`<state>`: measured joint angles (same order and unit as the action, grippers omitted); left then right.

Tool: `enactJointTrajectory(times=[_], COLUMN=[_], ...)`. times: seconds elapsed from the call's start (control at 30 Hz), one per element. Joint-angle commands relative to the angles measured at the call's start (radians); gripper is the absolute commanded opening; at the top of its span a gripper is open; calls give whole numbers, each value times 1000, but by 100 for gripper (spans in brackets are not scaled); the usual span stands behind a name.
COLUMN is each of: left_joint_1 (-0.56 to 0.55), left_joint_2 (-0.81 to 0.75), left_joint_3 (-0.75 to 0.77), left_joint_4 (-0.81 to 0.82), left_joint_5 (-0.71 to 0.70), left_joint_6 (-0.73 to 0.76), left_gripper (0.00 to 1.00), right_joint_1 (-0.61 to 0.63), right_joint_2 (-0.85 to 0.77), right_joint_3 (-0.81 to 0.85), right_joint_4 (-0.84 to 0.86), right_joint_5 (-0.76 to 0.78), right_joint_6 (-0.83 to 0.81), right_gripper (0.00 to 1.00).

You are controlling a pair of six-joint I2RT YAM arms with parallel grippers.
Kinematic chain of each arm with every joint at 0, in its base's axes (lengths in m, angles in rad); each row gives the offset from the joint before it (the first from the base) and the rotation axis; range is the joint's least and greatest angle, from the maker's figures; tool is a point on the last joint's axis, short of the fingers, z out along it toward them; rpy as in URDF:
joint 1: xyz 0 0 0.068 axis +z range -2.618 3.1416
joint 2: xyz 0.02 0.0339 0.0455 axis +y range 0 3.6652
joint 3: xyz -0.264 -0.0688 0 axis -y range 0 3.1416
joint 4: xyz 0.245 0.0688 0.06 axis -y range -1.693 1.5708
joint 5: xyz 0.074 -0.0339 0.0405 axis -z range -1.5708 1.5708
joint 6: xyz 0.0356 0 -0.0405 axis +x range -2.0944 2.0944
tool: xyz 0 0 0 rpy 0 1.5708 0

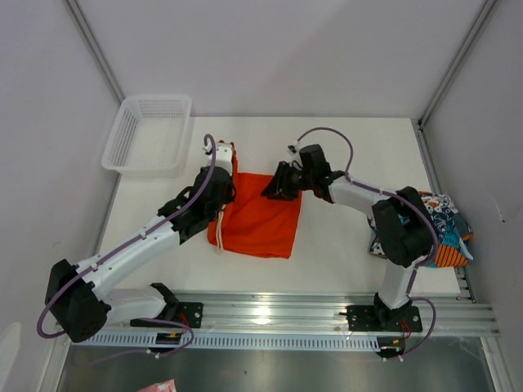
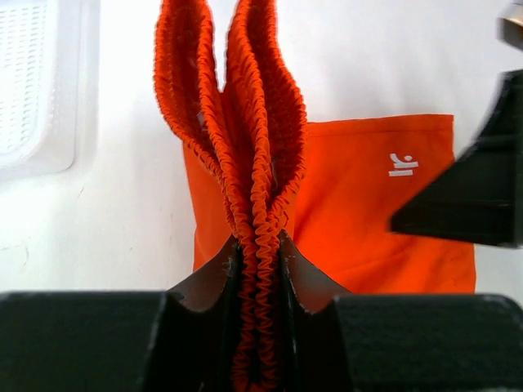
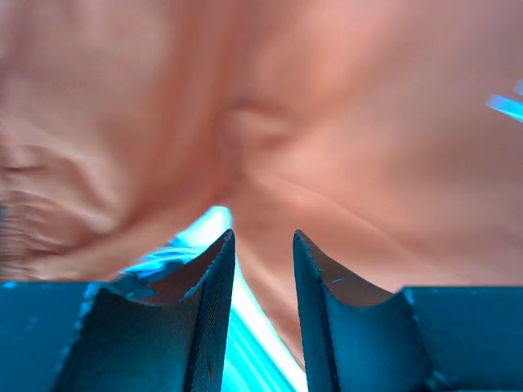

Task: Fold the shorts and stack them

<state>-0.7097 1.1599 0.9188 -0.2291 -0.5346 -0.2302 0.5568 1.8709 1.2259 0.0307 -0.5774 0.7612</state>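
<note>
Left wrist: left tool (image 2: 257,247) clamped on orange shorts (image 2: 376,212) at ruched waistband; right tool (image 3: 262,238) apart.

Lab cell: white panel walls (image 1: 270,57), aluminium rail (image 1: 270,314).

The orange shorts (image 2: 368,220) are smooth matt cloth, waistband (image 2: 265,139) all ribbed and crinkly. Basket (image 1: 147,135) is white mesh plastic, table (image 1: 343,245) looks smooth matt.
</note>
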Motion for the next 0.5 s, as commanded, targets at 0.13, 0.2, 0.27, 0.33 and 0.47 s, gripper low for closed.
enactJointTrajectory(times=[0.13, 0.2, 0.27, 0.33, 0.47], left_joint_1=[-57, -76, -94, -105, -132], left_joint_2=[63, 106, 147, 173, 254], left_joint_3=[66, 83, 86, 77, 80], left_joint_4=[116, 122, 138, 187, 223], left_joint_5=[33, 28, 25, 44, 42], left_joint_6=[95, 106, 123, 152, 164], left_gripper=[3, 3, 2, 2, 0], right_joint_1=[-142, -159, -169, -170, -175], right_joint_2=[-213, -236, -239, -231, -228], right_joint_3=[-189, -215, -235, -241, -264], right_joint_4=[-193, -221, -235, -244, -244], right_joint_5=[145, 166, 188, 220, 275], right_joint_6=[-203, -240, -259, -273, -287], right_gripper=[37, 37, 38, 40, 41])
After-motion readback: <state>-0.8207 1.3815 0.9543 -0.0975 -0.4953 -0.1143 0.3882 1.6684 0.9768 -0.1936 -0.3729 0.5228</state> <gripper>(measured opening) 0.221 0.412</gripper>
